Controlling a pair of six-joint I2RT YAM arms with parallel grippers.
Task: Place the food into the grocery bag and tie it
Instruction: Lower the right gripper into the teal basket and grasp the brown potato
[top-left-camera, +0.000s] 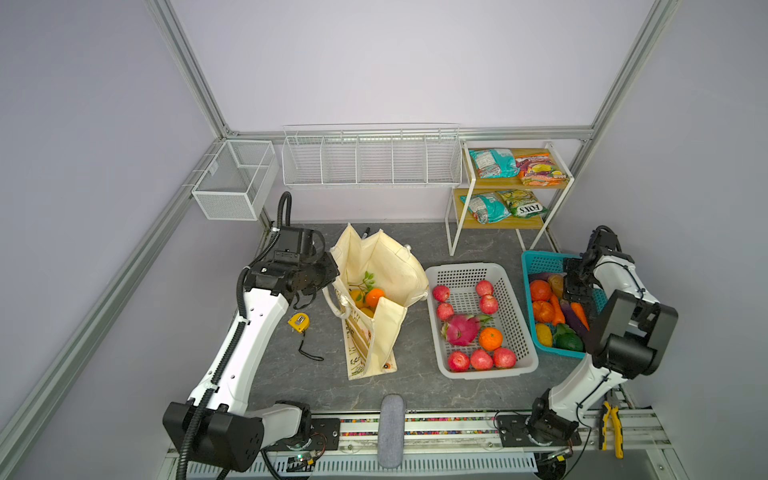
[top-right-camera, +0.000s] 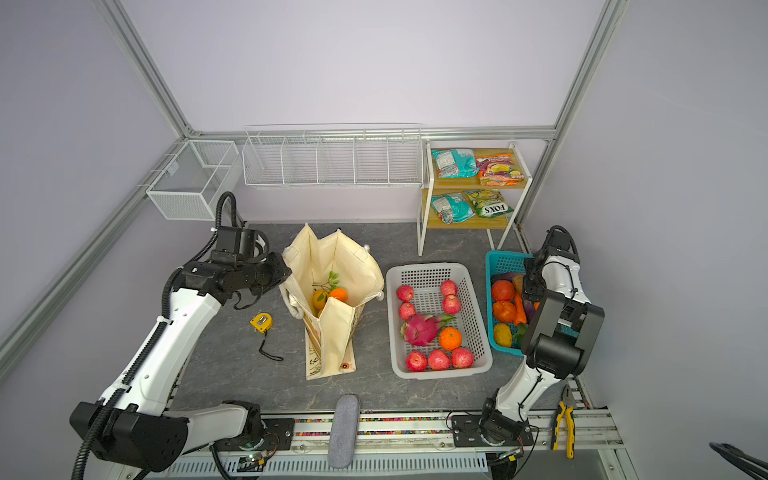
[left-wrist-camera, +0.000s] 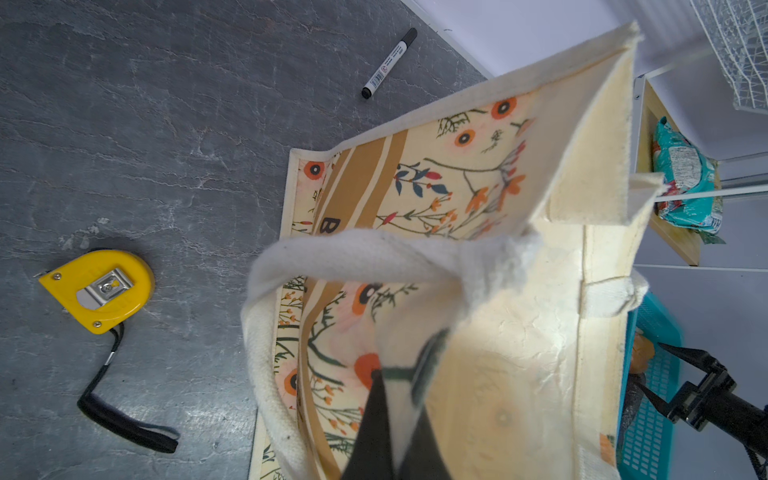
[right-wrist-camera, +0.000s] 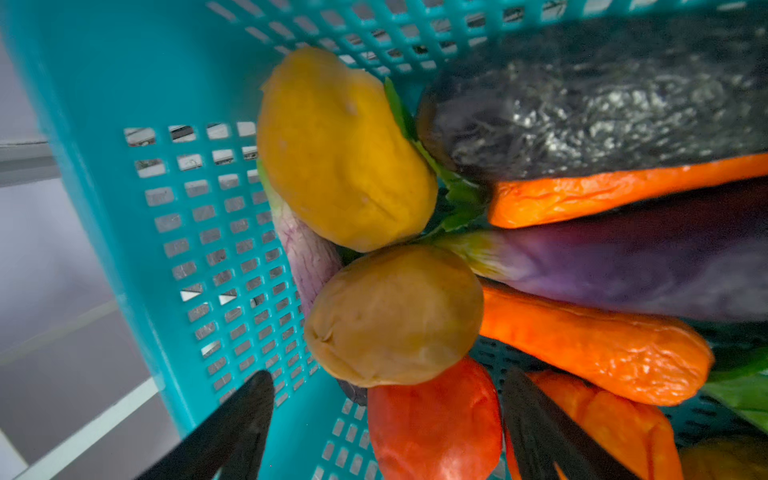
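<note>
Cream canvas grocery bag with white rope handles stands open mid-table on the grey stone-look table. An orange fruit and a yellow fruit lie inside it. The left gripper sits at the bag's 9 o'clock rim, clenched on the canvas wall beside a rope handle.

At the bag's 3 o'clock lies a white perforated plastic basket of red fruit, and beyond that a teal plastic basket of vegetables. The right gripper hangs low inside the teal one. Its jaws are released and spread wide either side of a red tomato, with a brown potato just ahead.

A teal snack packet and an orange-red snack packet lie on the wooden shelf at the table's 1 o'clock. A yellow tape measure lies at the bag's 8 o'clock.
</note>
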